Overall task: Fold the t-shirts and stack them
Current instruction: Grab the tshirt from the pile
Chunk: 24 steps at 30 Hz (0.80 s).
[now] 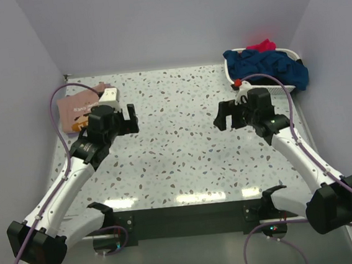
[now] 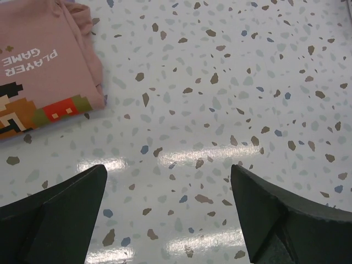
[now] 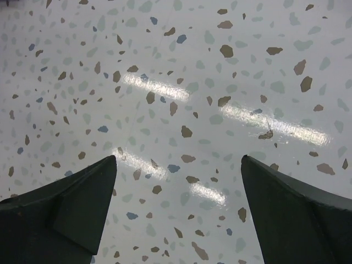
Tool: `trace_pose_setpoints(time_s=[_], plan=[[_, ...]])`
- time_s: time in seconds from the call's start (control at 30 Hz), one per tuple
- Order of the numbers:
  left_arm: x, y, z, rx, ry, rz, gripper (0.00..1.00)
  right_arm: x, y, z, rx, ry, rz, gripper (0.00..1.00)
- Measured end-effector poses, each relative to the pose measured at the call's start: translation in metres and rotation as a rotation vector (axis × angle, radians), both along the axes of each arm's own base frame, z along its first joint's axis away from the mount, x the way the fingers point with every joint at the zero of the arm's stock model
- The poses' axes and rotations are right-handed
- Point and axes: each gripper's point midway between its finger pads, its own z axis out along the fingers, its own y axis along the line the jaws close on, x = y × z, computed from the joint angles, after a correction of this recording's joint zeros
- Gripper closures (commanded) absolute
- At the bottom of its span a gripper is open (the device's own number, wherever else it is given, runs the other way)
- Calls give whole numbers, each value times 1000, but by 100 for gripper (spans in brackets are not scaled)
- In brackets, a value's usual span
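Top external: your pink tee (image 1: 74, 110) is folded at ten o'clock, blue tee (image 1: 270, 70) heaped at one; left gripper (image 1: 128, 119) and right gripper (image 1: 223, 118) spread.

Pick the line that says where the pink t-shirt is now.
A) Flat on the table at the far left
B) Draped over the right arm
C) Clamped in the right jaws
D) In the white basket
A: the pink t-shirt lies flat on the table at the far left, just beyond the left arm; the basket at the far right shows blue cloth, not pink.
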Motion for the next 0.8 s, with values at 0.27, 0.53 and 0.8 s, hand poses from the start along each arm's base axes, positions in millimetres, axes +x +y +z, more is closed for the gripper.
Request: trace_pose_setpoints(time_s=[0.27, 0.53, 0.8], plan=[[2, 4, 5, 23, -15, 11, 0, 0, -4, 4, -22, -4, -6, 1], [7, 2, 19, 40, -45, -8, 0, 12, -17, 22, -79, -33, -70, 1], [10, 2, 13, 68, -30, -23, 0, 97, -70, 77, -138, -88, -303, 1]])
